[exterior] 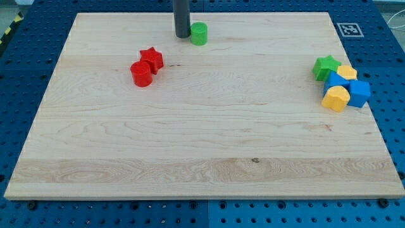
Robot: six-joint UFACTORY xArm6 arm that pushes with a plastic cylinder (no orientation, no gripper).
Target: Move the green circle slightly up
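Observation:
The green circle [199,33] is a small green cylinder near the top middle of the wooden board [196,145]. My tip [182,36] is the lower end of a dark rod coming down from the view's top. It stands just to the left of the green circle, very close to it or touching it.
A red star [152,59] and a red cylinder [142,73] sit together at the upper left. At the right edge a green star [326,66], two yellow blocks [336,98] and two blue blocks [359,93] are clustered. Blue pegboard surrounds the board.

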